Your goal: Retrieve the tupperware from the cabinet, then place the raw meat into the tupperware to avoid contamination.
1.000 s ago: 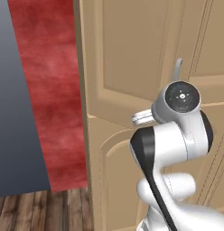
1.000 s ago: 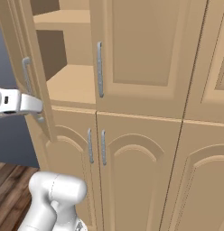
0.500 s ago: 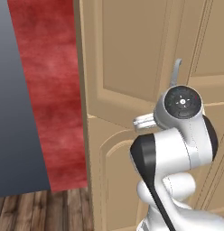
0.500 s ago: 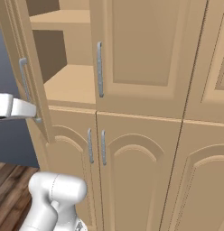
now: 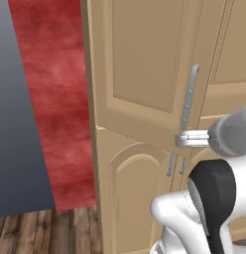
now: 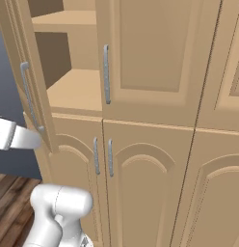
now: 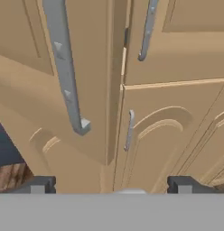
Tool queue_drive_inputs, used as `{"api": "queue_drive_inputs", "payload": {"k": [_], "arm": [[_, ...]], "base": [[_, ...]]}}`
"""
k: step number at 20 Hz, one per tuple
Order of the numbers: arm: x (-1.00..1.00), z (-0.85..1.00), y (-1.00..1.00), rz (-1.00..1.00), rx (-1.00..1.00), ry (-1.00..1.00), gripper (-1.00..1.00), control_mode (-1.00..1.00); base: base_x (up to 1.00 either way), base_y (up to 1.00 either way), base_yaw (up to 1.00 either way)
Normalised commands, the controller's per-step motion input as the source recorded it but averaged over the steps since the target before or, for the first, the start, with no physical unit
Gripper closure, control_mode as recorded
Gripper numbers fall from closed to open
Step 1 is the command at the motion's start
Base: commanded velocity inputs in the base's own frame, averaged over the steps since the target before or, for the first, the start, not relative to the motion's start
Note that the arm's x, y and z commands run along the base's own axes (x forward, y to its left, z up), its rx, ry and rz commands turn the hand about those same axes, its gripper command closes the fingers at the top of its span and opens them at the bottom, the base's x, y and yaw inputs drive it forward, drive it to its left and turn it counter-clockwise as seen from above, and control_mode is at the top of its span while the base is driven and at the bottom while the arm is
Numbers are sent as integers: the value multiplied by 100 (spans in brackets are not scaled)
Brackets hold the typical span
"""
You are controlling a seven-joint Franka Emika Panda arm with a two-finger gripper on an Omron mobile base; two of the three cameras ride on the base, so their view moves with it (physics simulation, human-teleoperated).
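Arm reaches fwd at about the height of the upper door's lower edge, hand tilted downward, gripper [image 7: 112,184] pointing at the cabinet [image 6: 155,144]. Jaws spread wide, nothing betw. them; tips sit just below the bottom end of the open door's handle [image 7: 64,67], not touching it. Upper left door [image 5: 145,74] is swung out toward the robot; handle's long axis runs vertical. Tan shelves [image 6: 75,91] exposed inside. Lower arched doors shut, slim handles [image 6: 103,157] upright, side by side.
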Motion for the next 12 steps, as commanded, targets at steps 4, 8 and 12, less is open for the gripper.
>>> {"api": "queue_drive_inputs", "payload": {"k": [4, 8, 12], "arm": [[-40, 0, -71, 1, 46, -3, -100, -100], [-11, 0, -60, 0, 50, 0, -100, -100], [28, 12, -57, 0, 48, 4, -100, -100]], "base": [[0, 0, 0], [0, 0, 0], [0, 0, 0]]}}
